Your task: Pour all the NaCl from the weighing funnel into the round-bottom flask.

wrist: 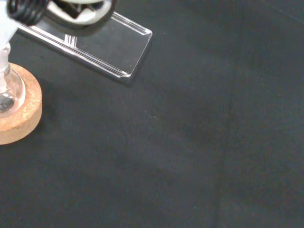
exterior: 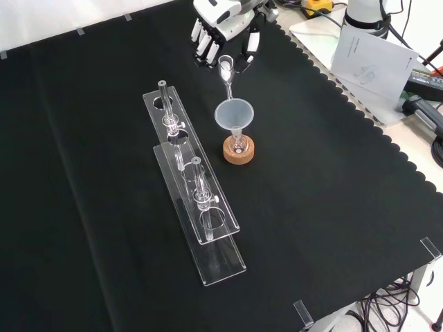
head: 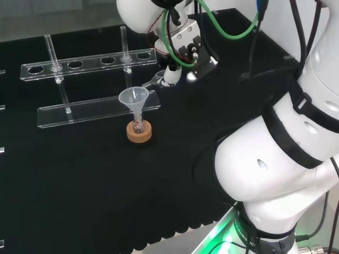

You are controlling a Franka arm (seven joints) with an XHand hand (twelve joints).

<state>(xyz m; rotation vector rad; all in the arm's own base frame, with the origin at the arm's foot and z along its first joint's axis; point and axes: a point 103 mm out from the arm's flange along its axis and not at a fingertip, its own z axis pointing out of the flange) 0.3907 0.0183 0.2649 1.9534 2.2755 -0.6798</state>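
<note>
Robot hand (exterior: pixel 225 31) at top centre of front view, fingers curled round weighing funnel (exterior: pixel 225 71), spout tilted down over clear funnel (exterior: pixel 234 115) seated in round-bottom flask (exterior: pixel 238 146) on cork ring (exterior: pixel 239 151), frame centre.

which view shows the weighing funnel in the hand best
The front view: the weighing funnel hangs from the hand, its spout aimed at the plastic funnel on the flask. The head view shows it side-on, partly hidden by the hand. In the wrist view I cannot make it out.
</note>
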